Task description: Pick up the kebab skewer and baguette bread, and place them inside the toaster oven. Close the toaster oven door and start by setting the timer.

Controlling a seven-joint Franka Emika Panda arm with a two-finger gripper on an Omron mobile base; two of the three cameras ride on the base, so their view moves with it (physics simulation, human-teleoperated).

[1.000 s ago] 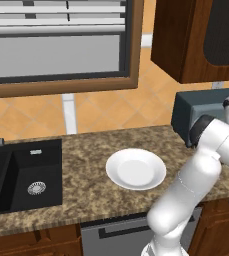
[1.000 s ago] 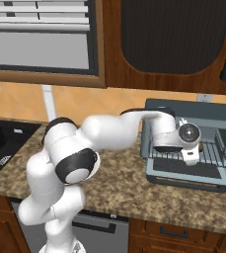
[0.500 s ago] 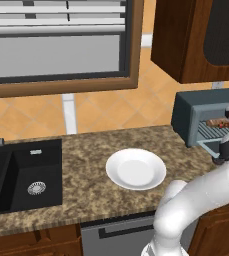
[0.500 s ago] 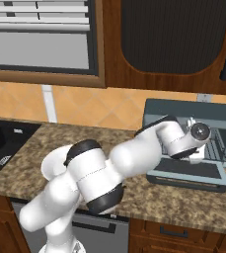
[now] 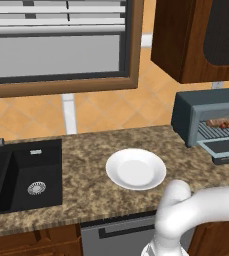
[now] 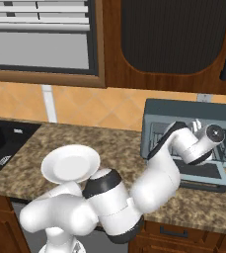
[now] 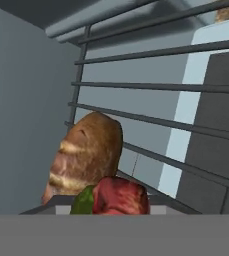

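Hand view: crusty baguette bread (image 7: 86,155), glossy, perhaps lumpy kebab skewer (image 7: 117,196) on wire rack (image 7: 186,130).

The kebab skewer (image 7: 117,197) is cut off by the hand view's bottom.

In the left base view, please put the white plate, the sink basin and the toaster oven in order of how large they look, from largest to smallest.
1. sink basin, largest, partly cut by the left edge.
2. toaster oven, partly cut by the right edge.
3. white plate, smallest.
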